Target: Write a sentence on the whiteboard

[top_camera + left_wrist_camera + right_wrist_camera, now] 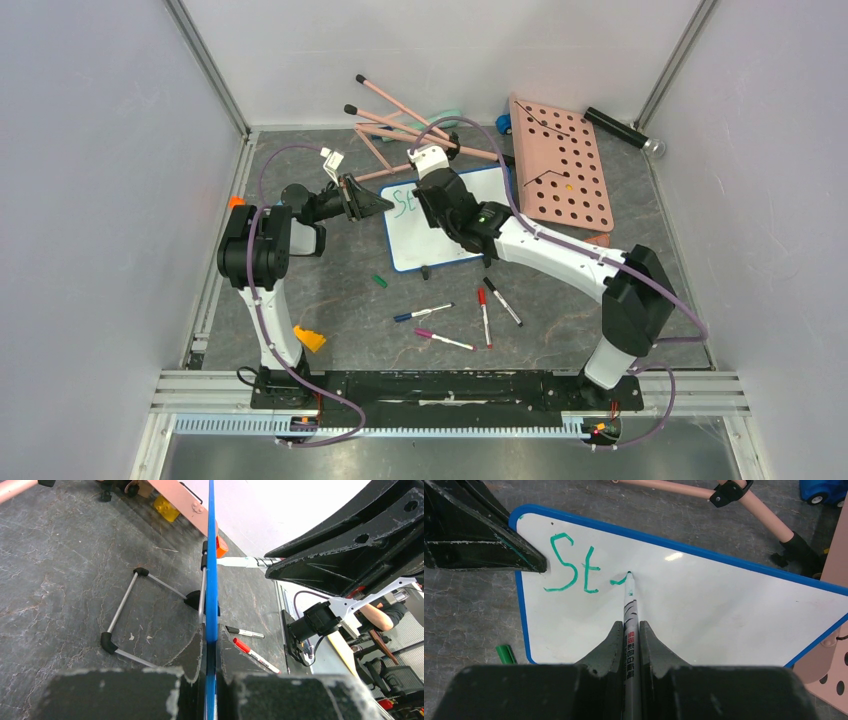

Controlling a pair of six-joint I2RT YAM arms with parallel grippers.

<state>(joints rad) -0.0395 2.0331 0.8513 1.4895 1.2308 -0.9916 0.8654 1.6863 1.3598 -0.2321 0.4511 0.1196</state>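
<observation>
The whiteboard (425, 252) stands tilted in the middle of the table, white with a blue frame (664, 542). My left gripper (384, 201) is shut on its left edge, which shows as a thin blue strip (211, 570) running between the left gripper's (211, 632) jaws. My right gripper (630, 626) is shut on a grey marker (630, 605) whose green tip touches the board. The sentence (573, 565) reads "St" in green, followed by a short stroke at the tip. In the top view the right gripper (433, 192) hangs over the board's upper left.
A green cap (379, 281) lies left of the board. Blue (423, 313), pink (444, 340), red (484, 316) and black (502, 301) markers lie in front of it. A pink board with holes (565, 175) and pink rods (400, 125) are behind. An orange block (309, 338) sits by the left arm.
</observation>
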